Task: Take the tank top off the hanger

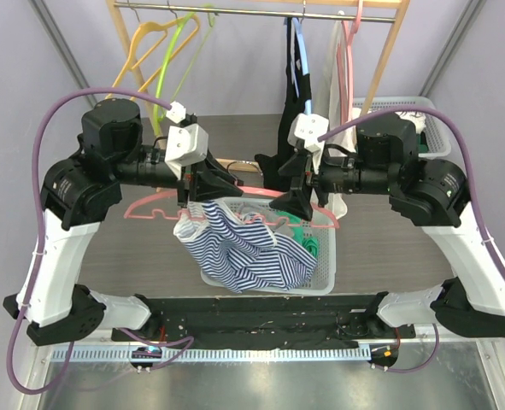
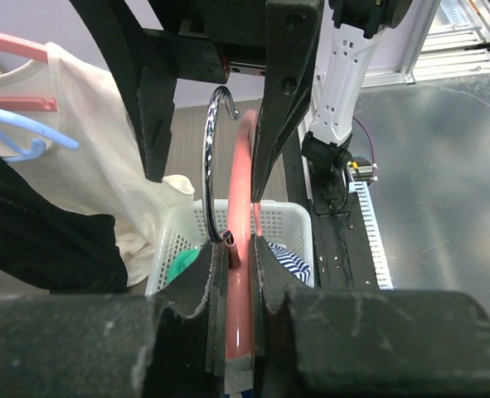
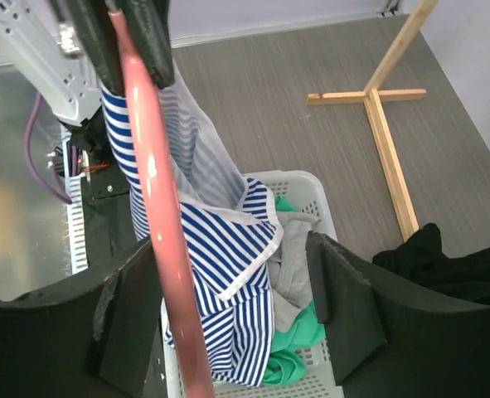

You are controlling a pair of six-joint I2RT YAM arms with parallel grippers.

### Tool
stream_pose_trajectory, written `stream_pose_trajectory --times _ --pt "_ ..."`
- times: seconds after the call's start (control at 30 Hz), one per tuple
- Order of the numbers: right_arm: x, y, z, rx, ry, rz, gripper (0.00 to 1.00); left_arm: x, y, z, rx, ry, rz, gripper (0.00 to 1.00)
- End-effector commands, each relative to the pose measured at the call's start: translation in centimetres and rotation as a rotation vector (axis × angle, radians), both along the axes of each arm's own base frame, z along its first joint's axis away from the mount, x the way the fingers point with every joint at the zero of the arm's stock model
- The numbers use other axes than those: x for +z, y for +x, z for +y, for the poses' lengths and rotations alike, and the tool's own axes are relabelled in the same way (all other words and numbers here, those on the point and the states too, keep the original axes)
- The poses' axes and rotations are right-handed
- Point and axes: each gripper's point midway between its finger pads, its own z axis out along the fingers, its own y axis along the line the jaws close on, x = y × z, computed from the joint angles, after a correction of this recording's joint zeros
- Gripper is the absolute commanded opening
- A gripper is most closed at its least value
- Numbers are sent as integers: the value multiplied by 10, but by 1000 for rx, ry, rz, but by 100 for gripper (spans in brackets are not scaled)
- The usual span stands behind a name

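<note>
The pink hanger [image 1: 154,207] hangs level above the white basket [image 1: 325,282]. The blue-and-white striped tank top [image 1: 243,248] droops from the hanger's left half into the basket. My left gripper [image 1: 194,195] is shut on the hanger [image 2: 238,215] beside its metal hook [image 2: 211,157]. My right gripper [image 1: 296,201] stands open at the hanger's right half. In the right wrist view the pink bar [image 3: 157,215] runs between the jaws, close to the left finger [image 3: 133,319], with the striped tank top [image 3: 228,249] below. The right gripper [image 3: 232,253] holds nothing.
The basket [image 3: 307,369] also holds green [image 3: 298,336] and grey clothes [image 3: 290,265]. Behind stands a wooden rack [image 1: 380,64] with orange and green hangers [image 1: 162,51], a black garment [image 1: 288,111] and a white one [image 1: 331,102]. Another white basket [image 1: 431,128] sits back right.
</note>
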Motion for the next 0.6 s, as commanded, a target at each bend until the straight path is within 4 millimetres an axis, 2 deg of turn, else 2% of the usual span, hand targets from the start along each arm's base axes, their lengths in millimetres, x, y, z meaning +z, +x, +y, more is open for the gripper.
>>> stream_pose_trajectory --times 0.0,0.07,0.1,0.17,0.2,0.23,0.27,0.37,0.4,0.47,0.57 --pt "26 -17 -3 78 53 -57 68 20 -10 2 -33 -53 -78 0" --pt "24 -15 0 87 45 -56 59 20 -9 1 -33 -52 -76 0" --pt "24 -14 1 90 43 -61 44 20 -9 2 -34 -53 -83 0" --pt "24 -14 2 102 43 -73 27 19 -9 2 -31 -50 -84 0" --pt "26 -14 2 102 46 -81 12 19 -9 2 -29 -49 -86 0" --pt "26 -12 2 96 45 -84 4 19 -7 1 -27 -50 -86 0" --pt "25 -10 3 89 41 -84 1 19 -6 1 -23 -50 -90 0" --pt "22 0 -1 30 34 -101 1 27 4 2 34 -64 -130 33" --pt "29 7 -8 -35 52 -124 1 31 6 4 54 -70 -152 62" --pt "21 19 -15 -114 36 -125 1 44 14 10 116 -84 -221 93" --pt "16 24 -35 -221 36 -142 1 51 21 22 200 -90 -286 94"
